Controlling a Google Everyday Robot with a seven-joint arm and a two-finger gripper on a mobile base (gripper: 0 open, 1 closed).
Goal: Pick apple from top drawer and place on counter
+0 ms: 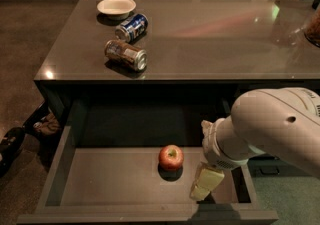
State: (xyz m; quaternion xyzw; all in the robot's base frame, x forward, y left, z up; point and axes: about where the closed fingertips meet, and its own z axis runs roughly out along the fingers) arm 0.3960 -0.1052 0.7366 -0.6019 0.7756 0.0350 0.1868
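Apple, red with a yellowish patch by the stem, sits on the flat floor of the pulled-out top drawer, a little right of middle and clear of its walls, as seen on my feed. My robot's gripper hangs down inside the drawer just right of the fruit, near it but not touching, its pale tip low toward the front right corner; its grip is spread fully open. The bulky white arm reaches in from the right, over the drawer's right wall. On the glossy dark table above, a white bowl stands at the left beside two toppled cans, a blue can and a brownish can.
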